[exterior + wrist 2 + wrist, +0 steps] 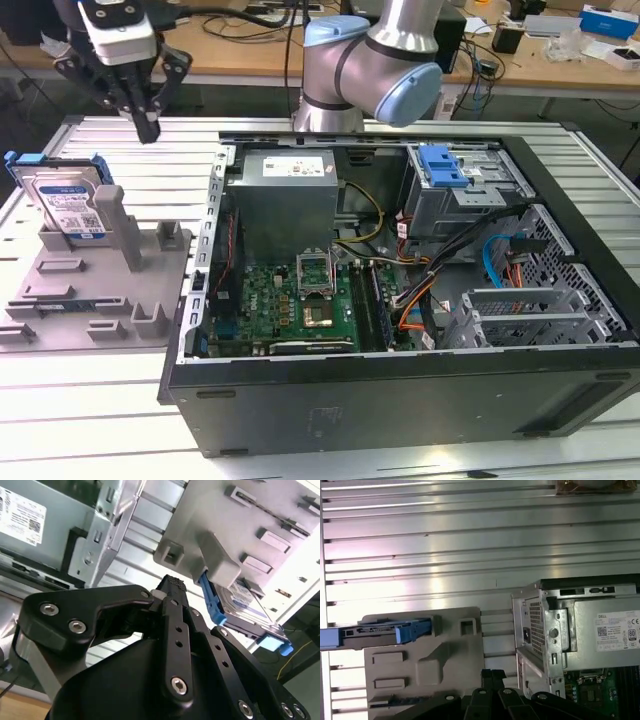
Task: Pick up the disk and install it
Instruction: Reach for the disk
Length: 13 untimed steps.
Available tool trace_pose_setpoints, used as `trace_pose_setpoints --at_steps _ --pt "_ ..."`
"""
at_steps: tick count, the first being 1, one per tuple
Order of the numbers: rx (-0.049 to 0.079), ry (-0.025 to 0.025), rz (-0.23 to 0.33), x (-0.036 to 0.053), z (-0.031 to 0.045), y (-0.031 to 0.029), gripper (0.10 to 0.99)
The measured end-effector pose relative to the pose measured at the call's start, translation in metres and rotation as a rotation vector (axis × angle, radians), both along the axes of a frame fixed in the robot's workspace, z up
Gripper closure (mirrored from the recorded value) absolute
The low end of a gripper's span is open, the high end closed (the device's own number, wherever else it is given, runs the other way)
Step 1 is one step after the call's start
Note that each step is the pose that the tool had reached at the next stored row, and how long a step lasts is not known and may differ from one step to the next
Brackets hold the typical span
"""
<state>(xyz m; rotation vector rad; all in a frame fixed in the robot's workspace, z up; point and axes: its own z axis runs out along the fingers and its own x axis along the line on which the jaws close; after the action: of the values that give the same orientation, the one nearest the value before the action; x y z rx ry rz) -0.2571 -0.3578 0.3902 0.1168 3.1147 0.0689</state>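
Observation:
The disk (66, 204) is a silver drive with a white-and-blue label in a blue carrier. It stands tilted on edge in a grey holder (110, 290) at the exterior view's left. In the second wrist view the disk (246, 601) leans behind the holder's post, and in the first wrist view the disk (385, 632) shows edge-on. My gripper (147, 128) hangs in the air above the table, higher than the disk and toward the exterior view's right of it, touching nothing. Its black fingertips (172, 583) are pressed together, shut and holding nothing, as the fingertips (492, 674) also show in the first wrist view.
An open computer case (400, 400) lies on the slatted aluminium table (150, 150), to the exterior view's right of the holder. Inside are a power supply (290, 195), a motherboard (300, 300) and a grey drive cage with a blue latch (443, 165). The arm's base (370, 60) stands behind the case.

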Motion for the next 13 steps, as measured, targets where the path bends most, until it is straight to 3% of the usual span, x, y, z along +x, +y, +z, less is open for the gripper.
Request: trace_pose_setpoints --at_steps 6,13 --pt "0.0 0.0001 0.0 -0.0251 -0.0007 0.0127 0.98" --pt "0.0 0.0017 0.0 -0.0548 -0.0015 0.0236 0.98"
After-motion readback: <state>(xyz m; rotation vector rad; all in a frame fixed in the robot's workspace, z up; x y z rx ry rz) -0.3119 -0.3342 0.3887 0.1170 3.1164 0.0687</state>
